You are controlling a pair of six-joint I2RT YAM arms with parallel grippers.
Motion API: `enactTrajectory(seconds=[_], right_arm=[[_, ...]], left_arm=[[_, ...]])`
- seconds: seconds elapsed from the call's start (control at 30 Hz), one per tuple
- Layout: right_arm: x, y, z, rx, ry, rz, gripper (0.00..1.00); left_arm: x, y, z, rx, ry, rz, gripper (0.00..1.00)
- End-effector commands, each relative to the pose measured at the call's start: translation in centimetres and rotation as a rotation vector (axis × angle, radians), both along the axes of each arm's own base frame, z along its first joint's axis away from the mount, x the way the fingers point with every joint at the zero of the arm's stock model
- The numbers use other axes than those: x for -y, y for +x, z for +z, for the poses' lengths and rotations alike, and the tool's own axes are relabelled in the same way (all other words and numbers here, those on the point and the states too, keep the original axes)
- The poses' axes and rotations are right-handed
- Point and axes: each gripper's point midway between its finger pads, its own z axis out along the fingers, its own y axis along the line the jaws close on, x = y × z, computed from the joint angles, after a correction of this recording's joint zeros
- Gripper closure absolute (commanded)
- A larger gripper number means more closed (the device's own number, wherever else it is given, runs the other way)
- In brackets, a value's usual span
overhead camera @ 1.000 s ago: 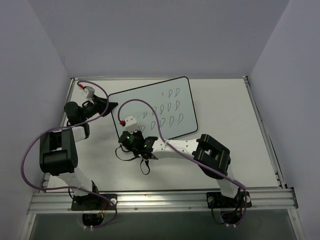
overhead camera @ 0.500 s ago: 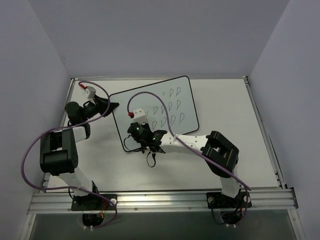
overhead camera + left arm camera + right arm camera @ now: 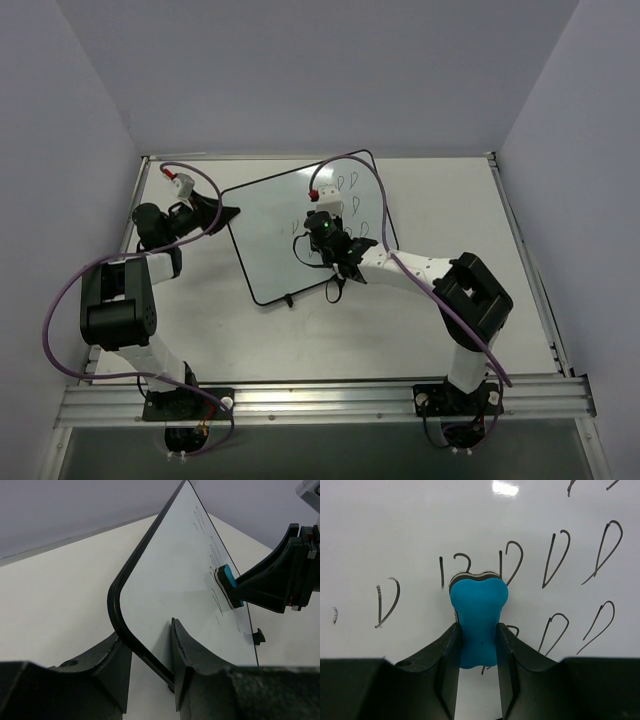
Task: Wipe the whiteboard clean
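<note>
A blue eraser [image 3: 478, 615] is sitting mid-frame in the right wrist view. A white table [image 3: 445, 205] is filling the top view's centre, with grey walls [image 3: 300, 70] rising around it.

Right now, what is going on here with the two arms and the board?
The left gripper grips the whiteboard by its black frame at one edge, which seems to steady it. The right gripper holds a blue eraser and presses it on the board's face, among the dark marks. The part of the board near the left gripper looks clean. Several marks around the eraser are not yet erased.
</note>
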Motion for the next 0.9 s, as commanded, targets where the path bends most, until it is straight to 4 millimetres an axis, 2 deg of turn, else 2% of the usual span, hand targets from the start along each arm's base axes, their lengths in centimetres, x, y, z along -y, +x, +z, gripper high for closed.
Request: enactTrajectory(seconds=[0.0, 0.13, 0.17, 0.23, 0.27, 0.3, 0.37, 0.4, 0.47, 0.5, 0.53, 0.67, 0.8, 0.83, 0.87], right_arm=[[1.2, -1.0, -4.3, -0.083, -0.115, 0.000, 1.00], [-4.4, -4.4, -3.4, -0.092, -0.082, 0.132, 1.00], [-5.6, -4.5, -2.9, -0.088, -0.070, 0.151, 1.00], [-7.5, -5.9, -2.9, -0.108, -0.081, 0.205, 1.00], [-8.2, -6.1, -3.2, -0.114, -0.088, 0.217, 1.00], [-9.4, -5.9, -2.0, -0.099, -0.071, 0.232, 1.00], [-10.9, -6.3, -2.2, -0.109, -0.078, 0.274, 1.00], [-11.9, -5.9, -1.0, -0.092, -0.060, 0.283, 1.00], [-12.3, -5.4, -1.2, -0.089, -0.088, 0.287, 1.00], [-12.7, -4.8, -0.3, -0.072, -0.088, 0.284, 1.00], [-12.4, -4.4, -1.2, -0.088, -0.119, 0.279, 1.00], [-11.5, -2.6, -1.1, -0.083, -0.159, 0.255, 1.00], [-7.9, -0.3, -1.4, -0.100, -0.141, 0.197, 1.00], [-6.2, 1.3, -1.1, -0.093, -0.123, 0.160, 1.00], [-5.0, 1.7, -1.2, -0.098, -0.118, 0.147, 1.00]], left_arm=[[0.9, -1.2, 0.4, 0.254, 0.160, -0.118, 0.98], [0.7, -1.2, 0.5, 0.252, 0.160, -0.119, 0.98], [0.5, -1.2, 0.5, 0.249, 0.161, -0.115, 0.98], [0.5, -1.3, 0.8, 0.268, 0.177, -0.113, 0.98], [0.6, -1.3, 0.5, 0.246, 0.178, -0.113, 0.98], [0.5, -1.3, 0.5, 0.244, 0.185, -0.109, 0.98], [0.3, -1.4, 0.3, 0.239, 0.205, -0.100, 0.98], [0.3, -1.5, 0.4, 0.238, 0.209, -0.099, 0.98], [0.3, -1.7, 0.5, 0.227, 0.212, -0.096, 0.98], [0.2, -1.7, 0.6, 0.243, 0.229, -0.088, 0.98], [0.1, -1.9, 0.4, 0.234, 0.243, -0.084, 0.98], [-0.2, -2.0, 0.2, 0.229, 0.282, -0.066, 0.98], [-0.4, -2.2, 0.0, 0.227, 0.305, -0.056, 0.98], [-0.4, -2.2, 0.1, 0.236, 0.313, -0.053, 0.98], [-0.3, -2.2, 0.0, 0.232, 0.316, -0.055, 0.98]])
